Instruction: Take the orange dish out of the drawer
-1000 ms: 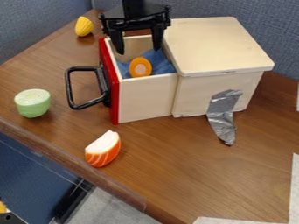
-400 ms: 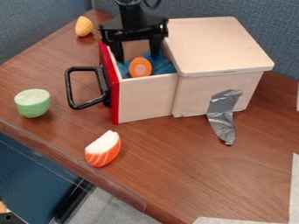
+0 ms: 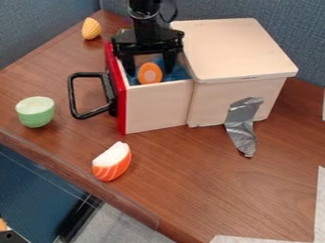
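- Orange dish [image 3: 149, 73], looking more like a round toy slice with a paler middle, at eleven o'clock of the view, on blue cloth [image 3: 178, 72] inside the open drawer [image 3: 158, 108].
- Likely light, stiff and hard to break, perhaps a bit slick. Best pinched by its rim at nine and three o'clock; the soft cloth could bunch up and come along.
- Hand [image 3: 149, 70] open, a finger on each side of the dish. Contact, I cannot tell. Closing, then a straight lift past the walls, seems right.
- Drawer juts toward nine o'clock from the pale box [image 3: 238, 50]; black handle [image 3: 71, 93], silver tape [image 3: 242, 124] at three.
- Brown wood surface [image 3: 196, 175]: green piece [image 3: 35, 112] at nine, yellow one [image 3: 91, 29] at eleven, orange-white wedge [image 3: 112, 162] between seven and eight.
- Blue-grey partitions [image 3: 279, 28] behind, toward twelve.
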`<state>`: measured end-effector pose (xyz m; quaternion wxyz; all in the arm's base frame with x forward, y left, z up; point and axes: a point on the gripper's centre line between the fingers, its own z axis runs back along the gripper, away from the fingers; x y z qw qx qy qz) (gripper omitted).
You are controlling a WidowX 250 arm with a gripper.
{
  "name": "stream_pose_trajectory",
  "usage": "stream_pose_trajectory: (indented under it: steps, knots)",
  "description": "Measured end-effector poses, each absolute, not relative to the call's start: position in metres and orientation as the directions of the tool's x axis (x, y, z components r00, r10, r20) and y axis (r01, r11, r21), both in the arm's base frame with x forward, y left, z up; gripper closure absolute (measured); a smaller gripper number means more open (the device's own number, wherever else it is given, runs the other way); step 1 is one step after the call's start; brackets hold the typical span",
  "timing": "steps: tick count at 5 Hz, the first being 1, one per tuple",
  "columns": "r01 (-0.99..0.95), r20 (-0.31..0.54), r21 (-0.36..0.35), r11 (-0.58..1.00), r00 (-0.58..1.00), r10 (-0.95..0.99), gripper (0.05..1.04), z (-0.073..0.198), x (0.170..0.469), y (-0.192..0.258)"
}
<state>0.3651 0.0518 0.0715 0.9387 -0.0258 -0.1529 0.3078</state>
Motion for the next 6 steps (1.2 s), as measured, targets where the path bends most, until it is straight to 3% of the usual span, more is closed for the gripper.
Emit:
stream_pose_trajectory:
  steps: [1, 4, 6]
  knots:
    - [-0.578, 0.273, -0.14, 0.804, 0.758, 0.593, 0.404, 0.067, 0.367, 0.052]
    - [-0.584, 0.197, -0.202, 0.786, 0.762, 0.617, 0.418, 0.073, 0.361, 0.05]
    - [-0.571, 0.189, -0.321, 0.755, 0.743, 0.642, 0.418, 0.114, 0.356, 0.052]
